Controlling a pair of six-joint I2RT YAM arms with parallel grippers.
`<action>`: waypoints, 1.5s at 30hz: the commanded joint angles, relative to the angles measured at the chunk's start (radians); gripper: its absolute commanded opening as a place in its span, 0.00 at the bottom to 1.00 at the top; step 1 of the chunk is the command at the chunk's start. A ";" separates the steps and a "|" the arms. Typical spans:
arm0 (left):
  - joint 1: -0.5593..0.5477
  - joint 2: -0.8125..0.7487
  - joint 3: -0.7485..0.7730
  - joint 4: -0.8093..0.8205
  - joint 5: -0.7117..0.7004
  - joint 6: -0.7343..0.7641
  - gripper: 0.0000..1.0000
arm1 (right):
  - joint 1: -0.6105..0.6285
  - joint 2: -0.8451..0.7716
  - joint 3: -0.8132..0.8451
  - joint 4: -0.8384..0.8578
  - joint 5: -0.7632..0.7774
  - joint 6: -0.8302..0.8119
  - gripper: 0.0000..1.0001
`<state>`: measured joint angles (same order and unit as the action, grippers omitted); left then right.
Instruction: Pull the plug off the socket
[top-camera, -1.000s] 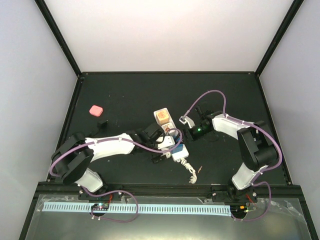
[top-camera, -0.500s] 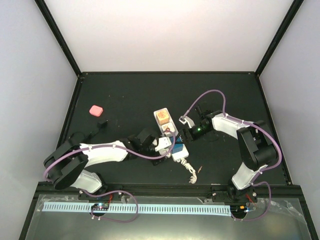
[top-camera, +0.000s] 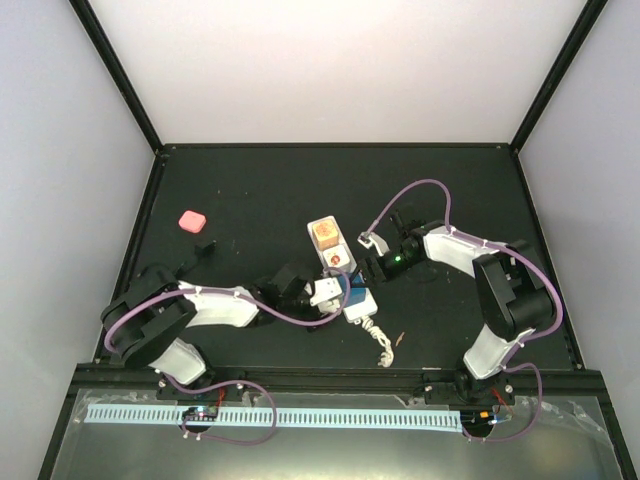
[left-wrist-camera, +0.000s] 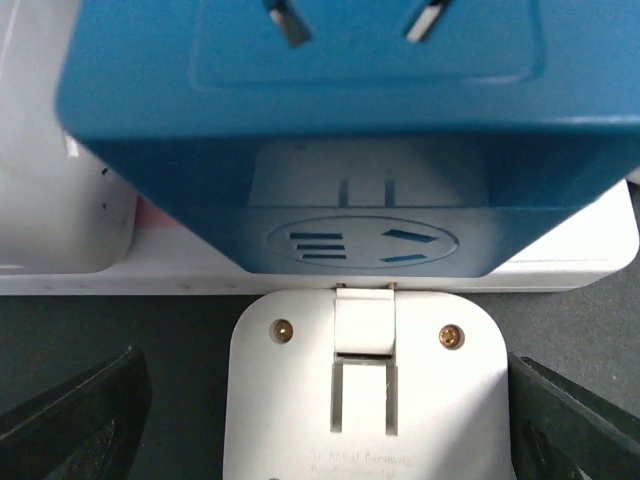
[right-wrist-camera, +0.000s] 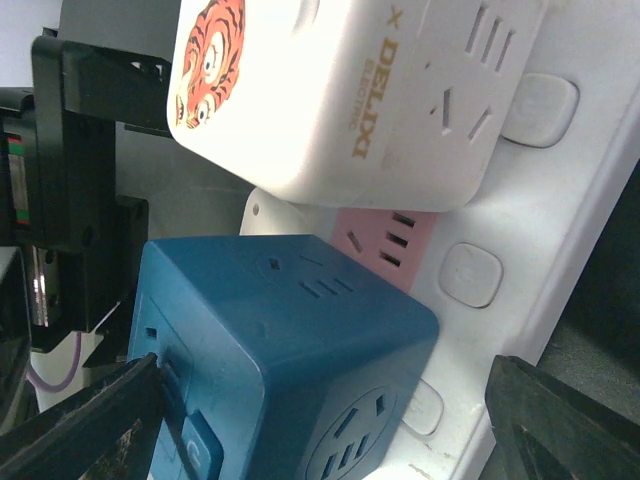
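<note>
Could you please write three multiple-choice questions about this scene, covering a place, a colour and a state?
1. Where is the small pink object? A in a gripper; B on the table, left of the power strip; C on the white cube.
2. What colour is the cube adapter nearest the left wrist camera? A blue; B green; C yellow.
3. How do the left gripper's jaws stand? A shut; B open; C hidden.
Answers: B, it lies alone there; A, blue fills that view; B, one jaw at each lower corner.
</note>
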<state>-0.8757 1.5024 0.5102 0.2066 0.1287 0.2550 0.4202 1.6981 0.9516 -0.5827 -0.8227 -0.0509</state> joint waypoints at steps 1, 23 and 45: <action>0.012 0.045 0.020 0.108 0.042 0.017 0.95 | 0.003 0.035 -0.002 0.007 0.119 -0.023 0.89; 0.022 0.174 0.086 0.246 0.016 -0.010 0.52 | -0.054 0.038 0.055 -0.018 0.209 -0.045 0.89; 0.024 0.282 0.219 0.210 0.048 -0.021 0.50 | -0.082 -0.006 0.097 -0.052 0.032 -0.080 1.00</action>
<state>-0.8520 1.7679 0.6865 0.3607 0.1547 0.2310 0.3305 1.6928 1.0588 -0.6449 -0.7555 -0.1253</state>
